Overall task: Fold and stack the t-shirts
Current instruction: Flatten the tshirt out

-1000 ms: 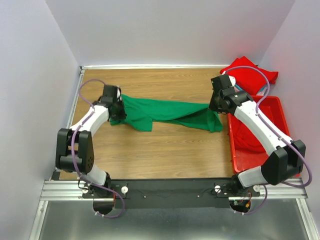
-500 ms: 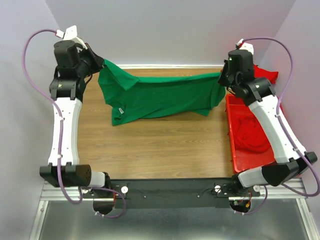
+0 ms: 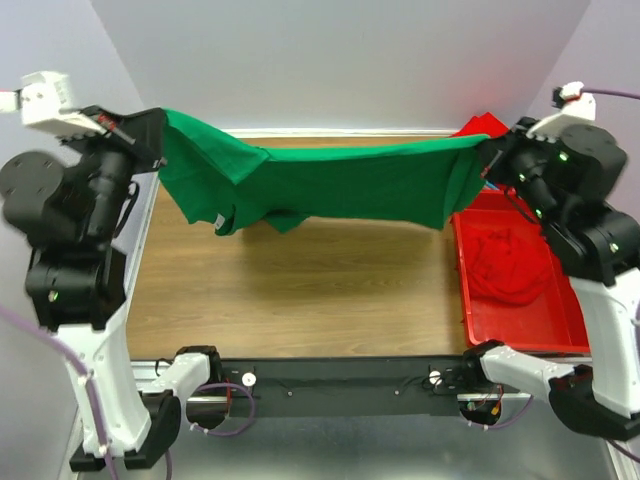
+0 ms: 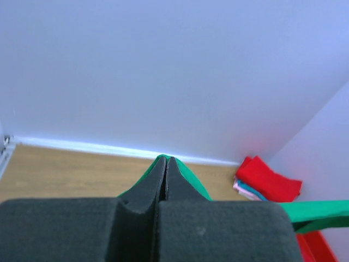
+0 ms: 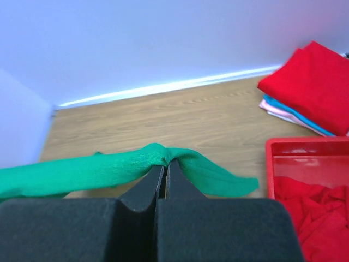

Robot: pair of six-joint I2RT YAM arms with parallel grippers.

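Observation:
The bright green t-shirt (image 3: pixel 330 185) hangs stretched in the air between both grippers, well above the table. My left gripper (image 3: pixel 160 125) is shut on its left edge; the green cloth (image 4: pixel 191 180) shows around the shut fingertips in the left wrist view. My right gripper (image 3: pixel 487 150) is shut on the shirt's right edge, with green cloth (image 5: pixel 98 169) bunched over the fingertips. A folded stack of red, pink and light blue shirts (image 5: pixel 308 87) lies at the back right corner, also seen in the left wrist view (image 4: pixel 267 180). A crumpled red shirt (image 3: pixel 505 270) lies in the bin.
A red plastic bin (image 3: pixel 560 335) stands on the right side of the wooden table (image 3: pixel 300 300). White walls close in the back and both sides. The arm bases sit on a black rail (image 3: pixel 340 380) at the near edge.
Both arms have lifted the green shirt off the table and risen much higher, pulling it apart so it now hangs spread between them.

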